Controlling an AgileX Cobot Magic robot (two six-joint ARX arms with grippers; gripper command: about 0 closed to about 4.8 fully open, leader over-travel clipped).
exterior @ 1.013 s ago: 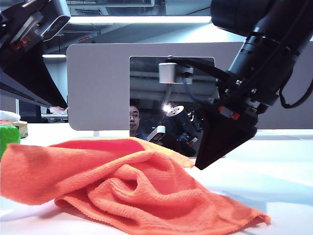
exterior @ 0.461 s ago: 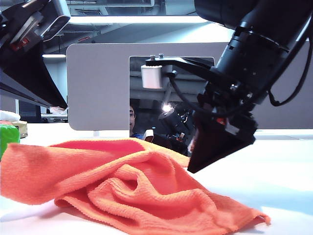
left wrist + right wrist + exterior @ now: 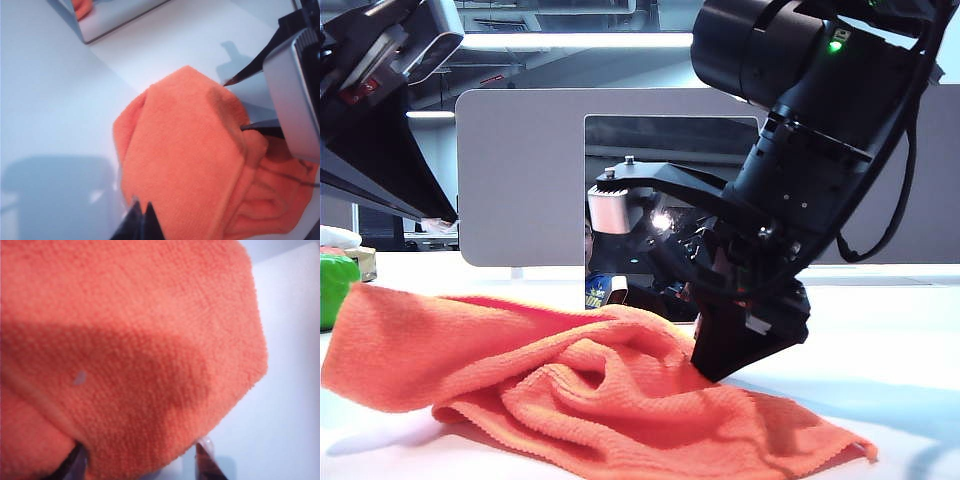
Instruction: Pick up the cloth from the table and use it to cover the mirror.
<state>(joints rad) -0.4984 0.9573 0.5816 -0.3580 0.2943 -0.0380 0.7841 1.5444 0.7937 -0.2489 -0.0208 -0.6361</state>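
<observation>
The orange cloth [image 3: 570, 390] lies crumpled on the white table [image 3: 900, 330], in front of the upright mirror [image 3: 620, 150]. My right gripper [image 3: 725, 365] has come down onto the cloth's right part. In the right wrist view it [image 3: 141, 462] stands open, a fold of the cloth [image 3: 130, 355] lying between its two fingers. My left gripper [image 3: 442, 210] hangs raised at the far left, shut and empty. In the left wrist view its tips [image 3: 142, 215] are together over the edge of the cloth [image 3: 185, 150], with the mirror [image 3: 115, 12] beyond.
A wide grey partition panel [image 3: 520, 180] stands behind the mirror. A green object [image 3: 334, 282] sits at the left edge of the table. The right arm's bulky body [image 3: 820, 120] hides the mirror's right part.
My right gripper has swung left and dropped onto the cloth, opening a little wider; the cloth's back fold has been pushed down. The left arm has stayed still.
</observation>
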